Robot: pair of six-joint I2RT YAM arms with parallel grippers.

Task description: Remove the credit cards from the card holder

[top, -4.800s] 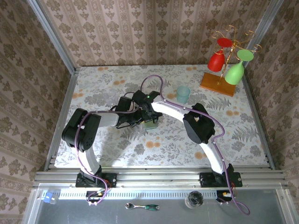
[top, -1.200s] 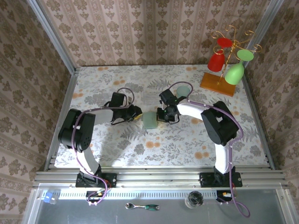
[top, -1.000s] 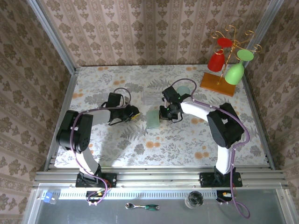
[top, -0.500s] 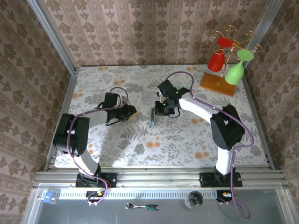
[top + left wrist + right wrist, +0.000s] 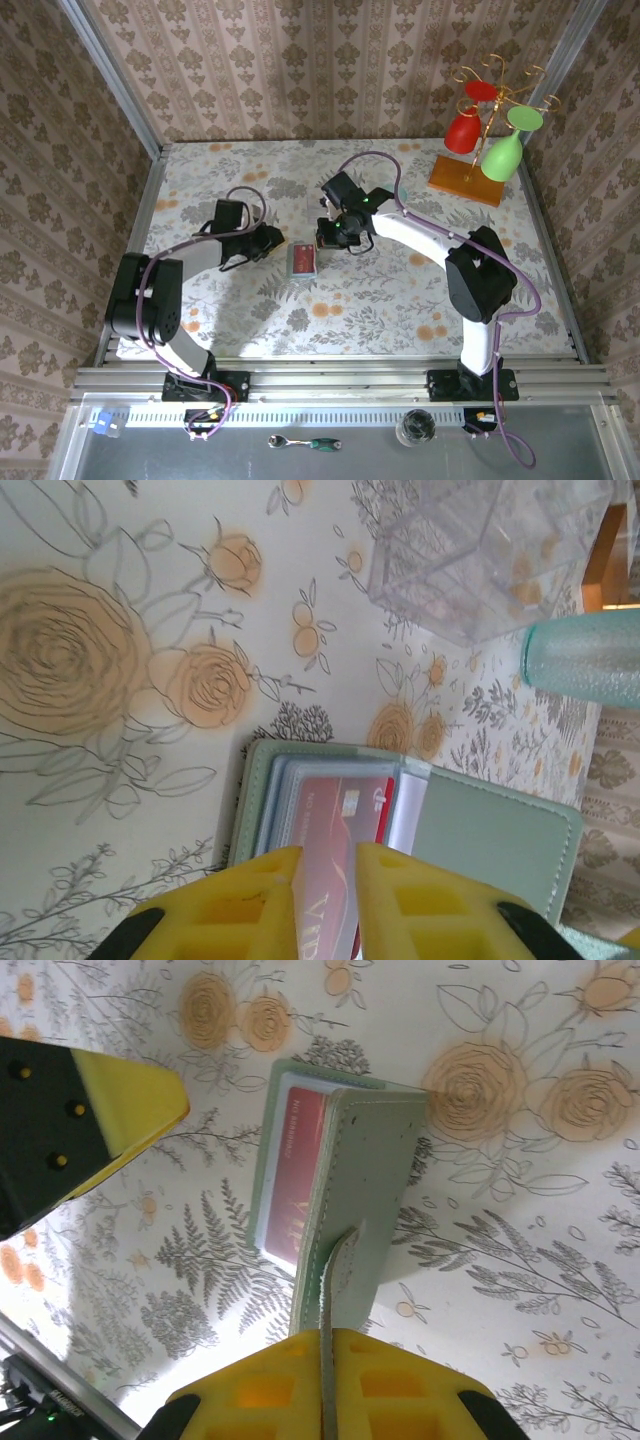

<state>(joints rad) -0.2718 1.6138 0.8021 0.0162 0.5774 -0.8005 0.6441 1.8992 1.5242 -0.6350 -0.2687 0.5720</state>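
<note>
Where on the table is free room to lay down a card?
Widest bare patch: the near strip of the table, between the card holder and the near edge. The far left corner is also free. Crowded: around the holder, where the left gripper, the right gripper, the clear box and the teal cup stand close.

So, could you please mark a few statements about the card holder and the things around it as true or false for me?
1. The right gripper pinches one flap of the card holder. True.
2. The card holder lies folded shut. False: it is open, showing a red card.
3. The red card lies fully outside the card holder. False: it sits in a pocket.
4. In the left wrist view, a teal cup and a clear container lie beyond the card holder. True.
</note>
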